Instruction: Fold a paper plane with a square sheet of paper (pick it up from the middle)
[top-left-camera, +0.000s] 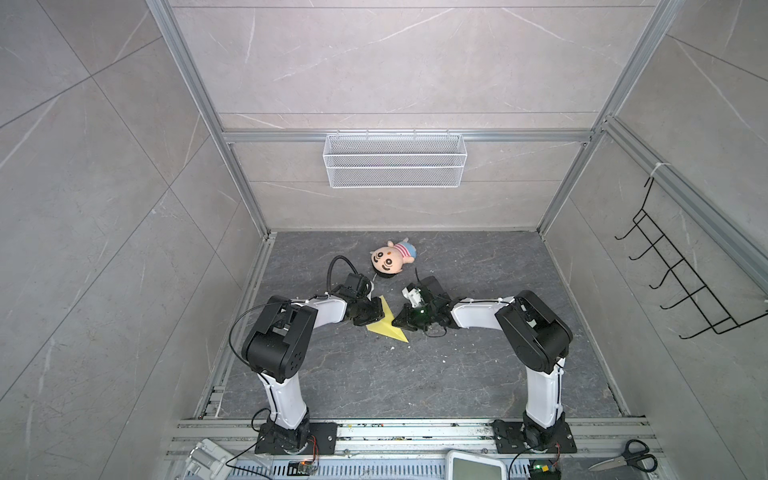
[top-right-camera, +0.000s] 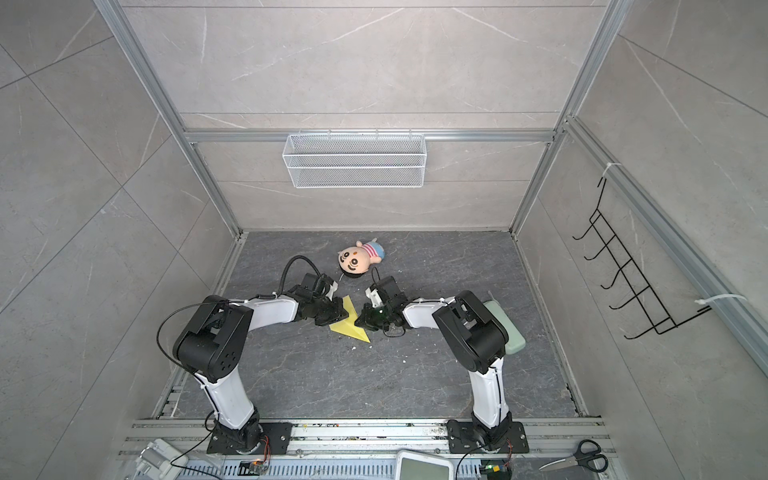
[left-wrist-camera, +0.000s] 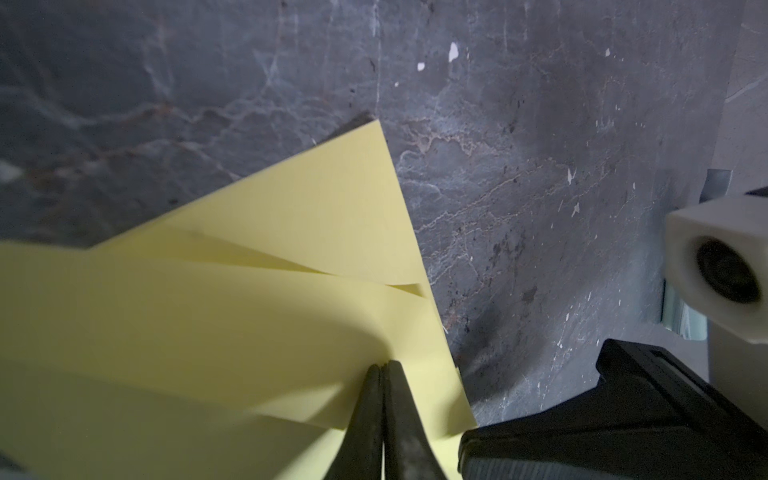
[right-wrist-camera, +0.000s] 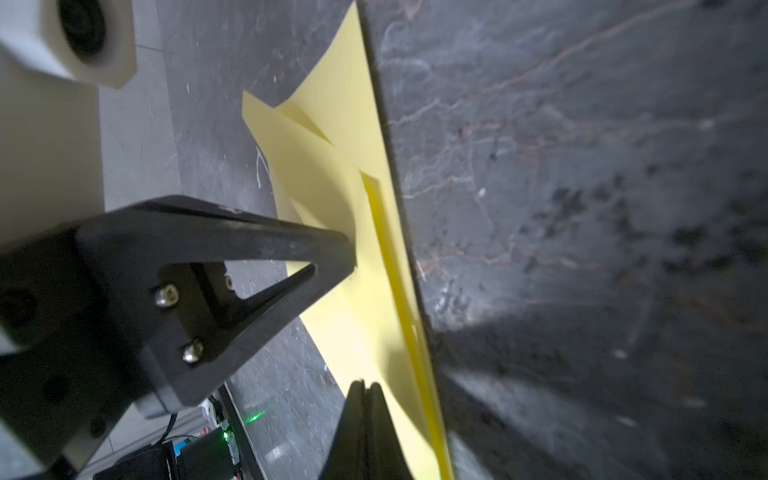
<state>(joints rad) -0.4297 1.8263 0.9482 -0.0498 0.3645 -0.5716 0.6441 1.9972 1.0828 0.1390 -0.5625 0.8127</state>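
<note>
robot lab — aluminium frame (top-left-camera: 395, 136), tiled walls (top-left-camera: 83, 166)

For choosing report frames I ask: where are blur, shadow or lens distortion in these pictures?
In both top views, light is even, but the wide lens splays the metal frame; in the left wrist view, a dark shadow lies across the yellow paper beside the left end effector, and the paper's near part is blurred; in the right wrist view, the dark table is smeared.

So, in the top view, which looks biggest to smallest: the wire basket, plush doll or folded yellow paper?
1. wire basket, clearly largest, though mounted higher, perhaps nearer the camera.
2 and 3. plush doll and folded yellow paper look about alike; the paper is partly hidden, so unranked.
</note>
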